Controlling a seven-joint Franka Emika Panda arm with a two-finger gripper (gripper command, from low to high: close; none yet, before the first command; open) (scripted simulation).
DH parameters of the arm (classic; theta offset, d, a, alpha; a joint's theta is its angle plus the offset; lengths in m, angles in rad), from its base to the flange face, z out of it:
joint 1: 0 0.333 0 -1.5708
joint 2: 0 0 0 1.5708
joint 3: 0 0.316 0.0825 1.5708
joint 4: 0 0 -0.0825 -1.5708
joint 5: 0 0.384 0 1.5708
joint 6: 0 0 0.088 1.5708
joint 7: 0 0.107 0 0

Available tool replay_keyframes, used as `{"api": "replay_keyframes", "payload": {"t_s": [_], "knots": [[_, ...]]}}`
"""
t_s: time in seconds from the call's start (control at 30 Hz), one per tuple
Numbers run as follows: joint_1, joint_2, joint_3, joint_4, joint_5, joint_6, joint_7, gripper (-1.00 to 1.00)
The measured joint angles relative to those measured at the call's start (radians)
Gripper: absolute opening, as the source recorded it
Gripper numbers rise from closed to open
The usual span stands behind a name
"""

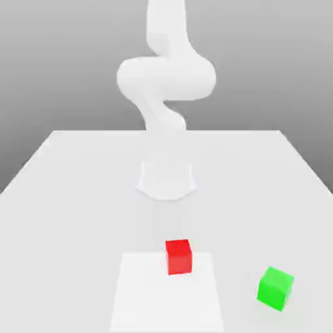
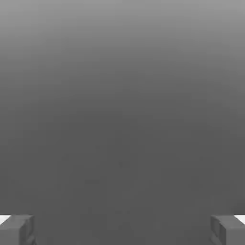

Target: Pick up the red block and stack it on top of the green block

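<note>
My jaws (image 2: 122, 229) stand fully apart with nothing between them; both fingertips (image 2: 19, 229) show in the hand view against plain grey. The red block (image 1: 179, 255) rests on the surface (image 1: 71, 195), in front of my base toward the exterior view's camera, on a paler square patch (image 1: 140, 293). It is a cube, so no long axis governs the grasp. The green block (image 1: 275, 287) sits apart from it, toward the exterior view's right, slightly turned. I judge the coming move to be a reach out and down to the red block. The room is a featureless grey.
</note>
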Motion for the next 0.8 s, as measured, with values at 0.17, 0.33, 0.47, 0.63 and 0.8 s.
{"api": "replay_keyframes", "payload": {"t_s": [0.17, 0.33, 0.47, 0.63, 0.8], "knots": [[0.015, 0.16, 0.002, -0.146, 0.002, 0.119, -0.018, 0.0], [0.03, 0.32, 0.005, -0.291, 0.005, 0.238, -0.036, 0.0], [0.042, 0.463, 0.009, -0.416, 0.006, 0.342, -0.051, 0.0], [0.052, 0.71, 0.015, -0.525, 0.0, 0.526, -0.061, 0.0], [0.057, 0.901, 0.007, -0.508, -0.012, 0.688, -0.054, 0.0]]}}
